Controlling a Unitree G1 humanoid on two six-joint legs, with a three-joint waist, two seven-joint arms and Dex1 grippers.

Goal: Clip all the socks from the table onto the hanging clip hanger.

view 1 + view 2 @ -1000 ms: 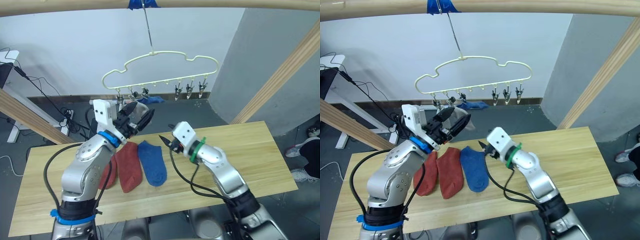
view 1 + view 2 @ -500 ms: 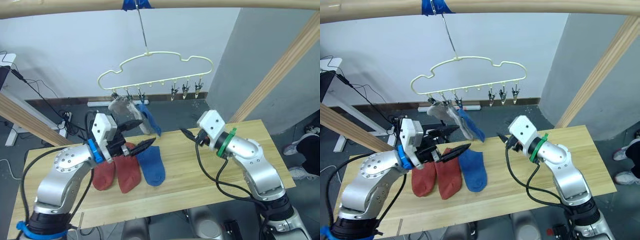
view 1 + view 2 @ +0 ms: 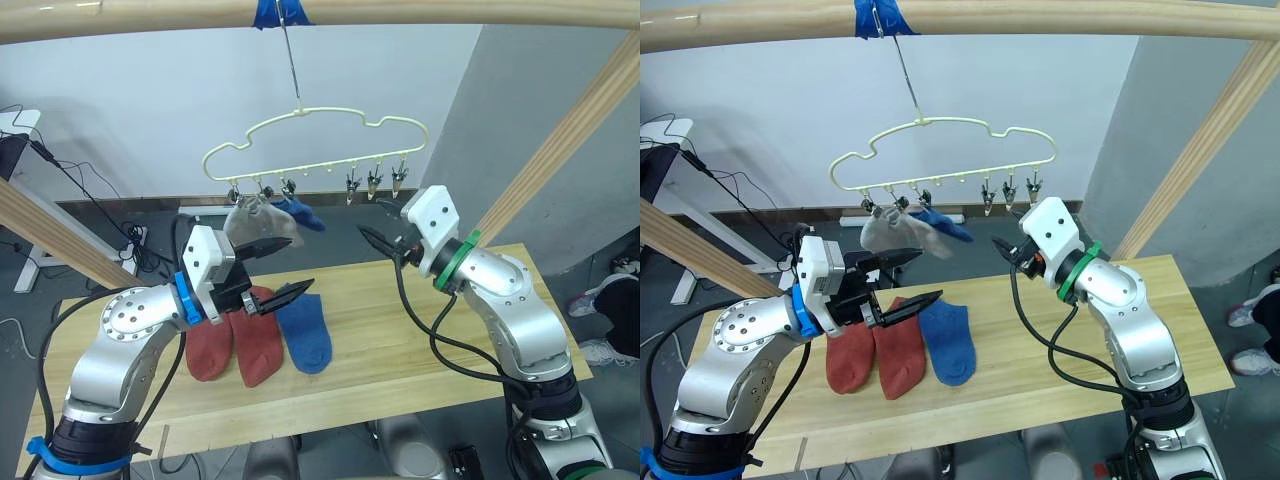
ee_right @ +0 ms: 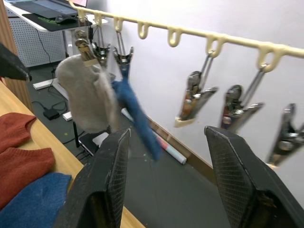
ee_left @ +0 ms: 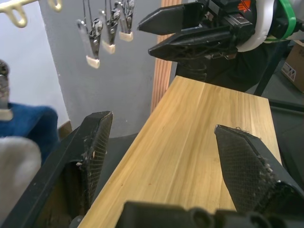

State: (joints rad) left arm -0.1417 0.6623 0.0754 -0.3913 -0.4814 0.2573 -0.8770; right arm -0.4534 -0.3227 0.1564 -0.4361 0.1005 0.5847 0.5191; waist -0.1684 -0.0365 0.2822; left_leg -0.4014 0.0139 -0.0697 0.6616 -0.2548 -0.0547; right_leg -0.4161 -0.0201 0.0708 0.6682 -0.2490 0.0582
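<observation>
Left eye view: table (image 3: 470,330) under wooden poles (image 3: 560,150) (both end effectors released).

My right end effector (image 4: 168,185) was partly open below the clip hanger (image 4: 190,34). A light grey sock (image 4: 88,97) and a blue sock (image 4: 137,116) hung from adjacent clips; three clips hung empty. Two rust-red socks (image 4: 19,152) and another blue sock (image 4: 35,202) lay on the bench (image 4: 47,140).

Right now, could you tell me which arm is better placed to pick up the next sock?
Left. Its open left gripper hovers high above the blue sock and two red socks on the table; the right gripper is raised near the clip hanger.
</observation>
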